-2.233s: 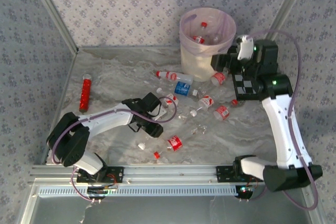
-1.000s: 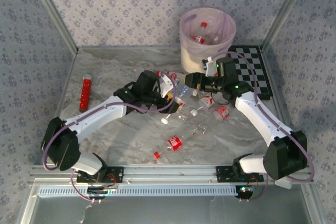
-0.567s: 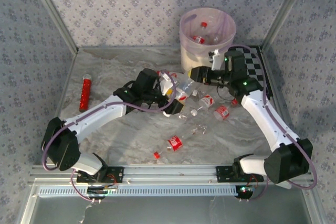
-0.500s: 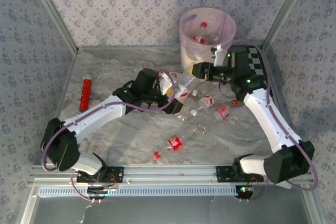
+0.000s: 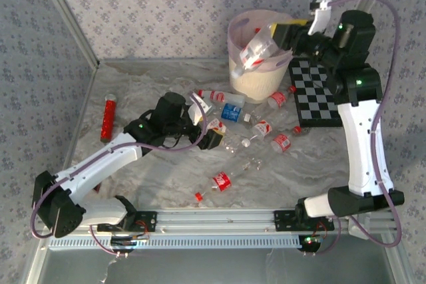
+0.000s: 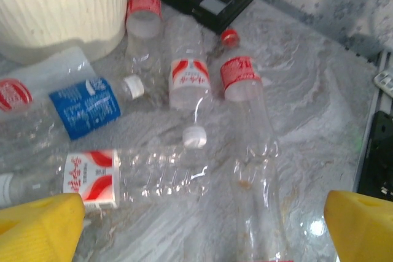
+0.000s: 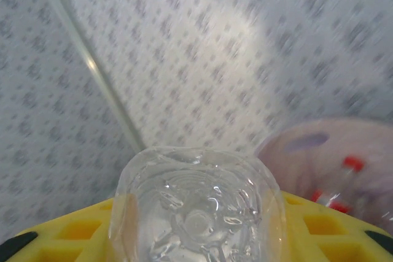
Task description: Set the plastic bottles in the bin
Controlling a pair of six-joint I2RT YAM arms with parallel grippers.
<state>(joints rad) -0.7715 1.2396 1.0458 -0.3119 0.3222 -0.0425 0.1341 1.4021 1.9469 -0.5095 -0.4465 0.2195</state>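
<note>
Clamping onto one clear bottle [image 5: 256, 50], the right jaws are gripping it low on its body. Its base is poking out between the yellow pads [image 7: 73, 231] in the wrist view. They're holding it tilted right above the mouth of the bin [image 5: 256, 83], where a few bottles are already lying inside.

The left jaws are hanging wide open with nothing in them, well above the desk [image 5: 146, 91]. A crinkled bottle with a red-and-white label [image 6: 123, 179] is lying below the yellow fingertips [image 6: 37, 225]. A blue-label bottle [image 6: 86, 105] is sitting just past it, near the bin's foot. The rest of the loose bottles [image 5: 261, 128] are lying scattered from the bin toward the near edge.

I'm guessing these are going to handle like nothing: empty, featherlight, thin-walled, denting under any squeeze, and slick enough to roll or squirt out. I'd be grabbing across the middle by the label, not the tapered neck or cap. The one over the bin is looking ready to drop.
</note>
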